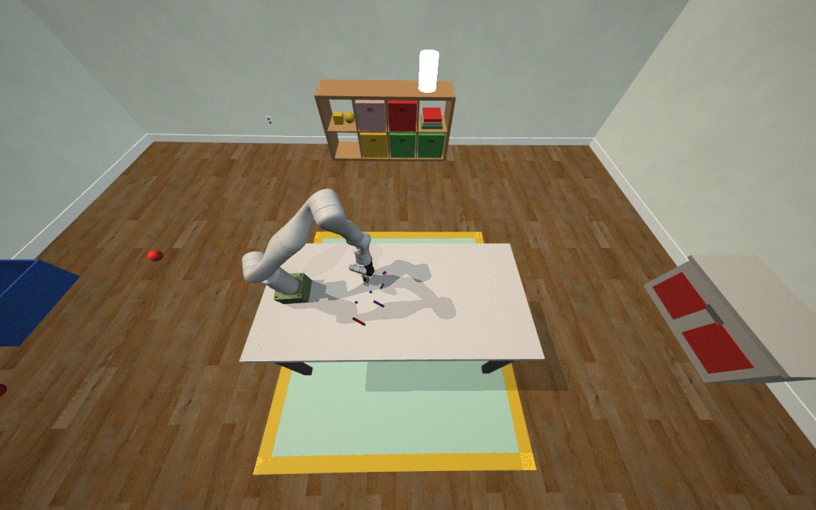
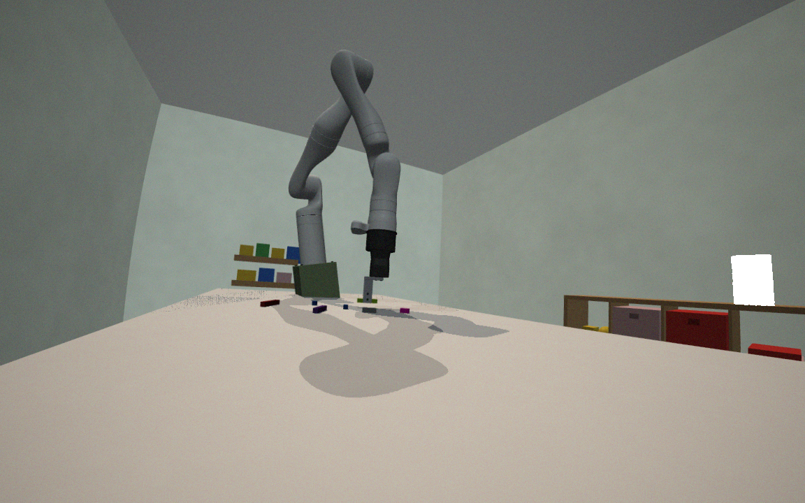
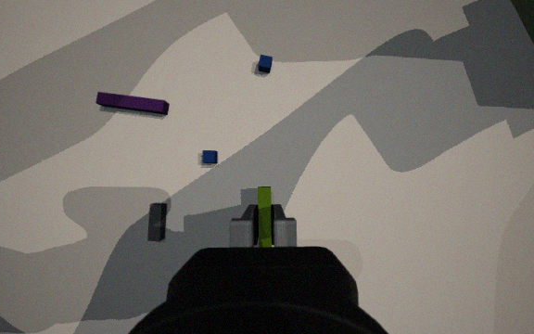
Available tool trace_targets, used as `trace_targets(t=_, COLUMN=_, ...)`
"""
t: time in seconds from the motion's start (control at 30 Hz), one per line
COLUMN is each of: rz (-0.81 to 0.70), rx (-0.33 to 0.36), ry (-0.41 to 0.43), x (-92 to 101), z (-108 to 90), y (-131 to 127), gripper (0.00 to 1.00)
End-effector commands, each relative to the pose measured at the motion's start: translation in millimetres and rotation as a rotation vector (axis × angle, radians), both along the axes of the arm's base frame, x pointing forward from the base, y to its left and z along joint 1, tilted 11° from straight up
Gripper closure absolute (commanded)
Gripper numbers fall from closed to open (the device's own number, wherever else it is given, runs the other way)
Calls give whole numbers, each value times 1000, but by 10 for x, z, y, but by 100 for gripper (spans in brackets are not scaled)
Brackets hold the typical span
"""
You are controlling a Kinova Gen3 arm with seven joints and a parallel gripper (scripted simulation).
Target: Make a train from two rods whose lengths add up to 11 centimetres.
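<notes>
Claw [image 3: 262, 232] closed on lime rod [image 3: 264, 215], gripped across its width, rod pointing forward between both fingers. Positioned low over table [image 1: 462, 316], close to the surface. Grey rod [image 3: 157, 222] flat just to the side. Two blue cubes [image 3: 209, 157] ahead, apart from each other. Purple rod [image 3: 133, 103] flat, farther ahead, well apart from lime rod.

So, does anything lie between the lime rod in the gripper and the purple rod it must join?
Yes: in the wrist view one blue rod lies roughly between the held lime rod and the purple rod.
</notes>
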State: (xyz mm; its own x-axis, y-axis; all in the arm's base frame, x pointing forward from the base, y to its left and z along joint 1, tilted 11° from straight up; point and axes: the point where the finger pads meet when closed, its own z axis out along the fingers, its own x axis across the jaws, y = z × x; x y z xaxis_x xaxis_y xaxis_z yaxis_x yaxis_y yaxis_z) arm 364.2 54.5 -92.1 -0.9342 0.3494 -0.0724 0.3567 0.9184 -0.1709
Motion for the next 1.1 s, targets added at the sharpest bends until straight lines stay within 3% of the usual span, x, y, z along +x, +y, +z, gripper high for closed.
trace_targets(t=0.0, rz=0, rx=1, ry=-2, x=6, z=5, y=4, gripper=76)
trace_targets(t=1.07, rz=0, rx=1, ry=-2, x=7, z=-113, y=-18, gripper=76)
